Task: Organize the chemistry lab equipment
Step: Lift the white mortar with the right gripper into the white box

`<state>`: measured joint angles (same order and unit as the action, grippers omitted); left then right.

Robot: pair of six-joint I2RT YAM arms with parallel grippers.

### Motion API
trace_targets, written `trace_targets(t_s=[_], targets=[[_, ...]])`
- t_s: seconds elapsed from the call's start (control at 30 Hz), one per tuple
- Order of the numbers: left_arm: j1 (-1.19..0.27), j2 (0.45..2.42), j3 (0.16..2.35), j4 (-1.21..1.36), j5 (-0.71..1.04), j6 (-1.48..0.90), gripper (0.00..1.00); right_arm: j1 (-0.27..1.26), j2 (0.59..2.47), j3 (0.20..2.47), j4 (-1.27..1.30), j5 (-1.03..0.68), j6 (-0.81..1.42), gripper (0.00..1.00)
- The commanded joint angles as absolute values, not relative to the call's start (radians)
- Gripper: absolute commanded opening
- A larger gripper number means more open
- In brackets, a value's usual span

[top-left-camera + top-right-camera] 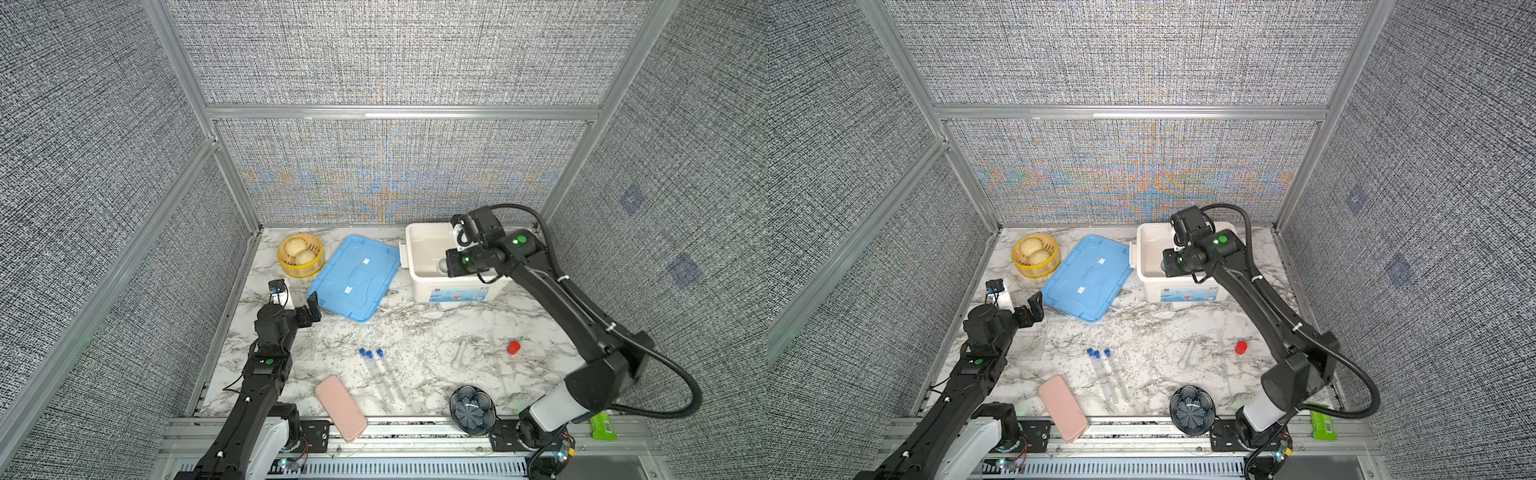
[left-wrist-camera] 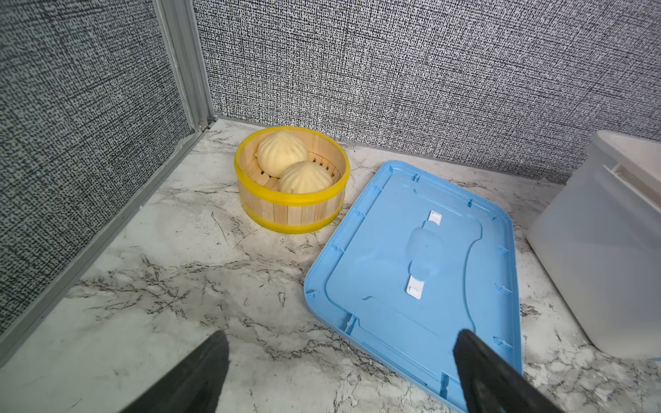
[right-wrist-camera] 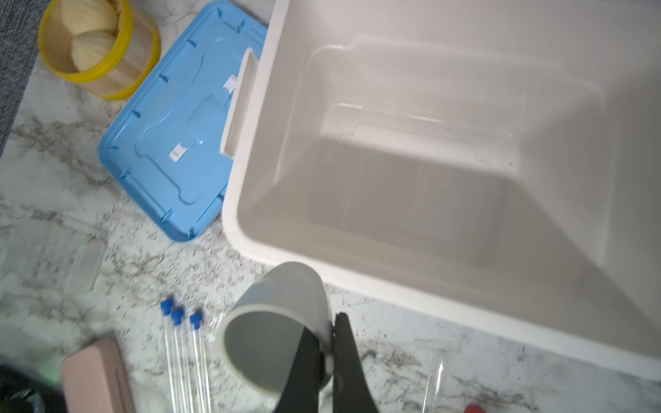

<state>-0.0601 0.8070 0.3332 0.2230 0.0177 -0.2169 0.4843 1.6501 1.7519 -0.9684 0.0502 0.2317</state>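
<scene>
Right fingers (image 3: 345,357) clamped the mortar bowl (image 3: 275,321), white bin (image 3: 411,289) just beyond; left fingers (image 2: 200,375) gaped empty. Mid-stow; next likely needed lowering in, releasing.

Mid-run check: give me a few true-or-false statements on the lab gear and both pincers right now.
1. The right pincer is shut on the wall of the mortar bowl. True.
2. The blue lid covers the white bin. False: it lies on the table beside the open bin.
3. The tubes stand upright. False: all three lie flat on the table.
4. The left pincer is open, holding nothing. True.
</scene>
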Motion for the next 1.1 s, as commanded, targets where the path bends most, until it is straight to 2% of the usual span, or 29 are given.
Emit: trace_targets(t_s=[0.0, 0.17, 0.4, 0.57, 0.73, 0.87, 1.07], targets=[[-0.06, 0.801, 0.328, 0.228, 0.001, -0.223, 0.99, 0.464, 1.741, 1.833, -0.979, 0.098, 0.191, 0.0], [-0.06, 0.786, 0.321, 0.228, -0.006, -0.228, 0.99, 0.437, 1.933, 1.982, -1.008, 0.112, 0.237, 0.0], [-0.06, 0.782, 0.318, 0.227, -0.012, -0.231, 0.99, 0.422, 2.135, 2.128, -1.057, 0.124, 0.56, 0.0], [-0.061, 0.784, 0.318, 0.23, -0.015, -0.231, 0.99, 0.421, 2.22, 2.206, -1.059, 0.091, 0.642, 0.0], [-0.06, 0.782, 0.316, 0.232, -0.017, -0.232, 0.99, 0.419, 2.274, 2.303, -1.181, 0.053, 0.49, 0.0], [-0.06, 0.772, 0.31, 0.233, -0.026, -0.235, 0.99, 0.416, 2.275, 2.282, -1.236, -0.049, 0.271, 0.0], [-0.06, 0.775, 0.311, 0.236, -0.025, -0.235, 0.99, 0.419, 2.306, 2.309, -1.309, -0.087, 0.082, 0.0]])
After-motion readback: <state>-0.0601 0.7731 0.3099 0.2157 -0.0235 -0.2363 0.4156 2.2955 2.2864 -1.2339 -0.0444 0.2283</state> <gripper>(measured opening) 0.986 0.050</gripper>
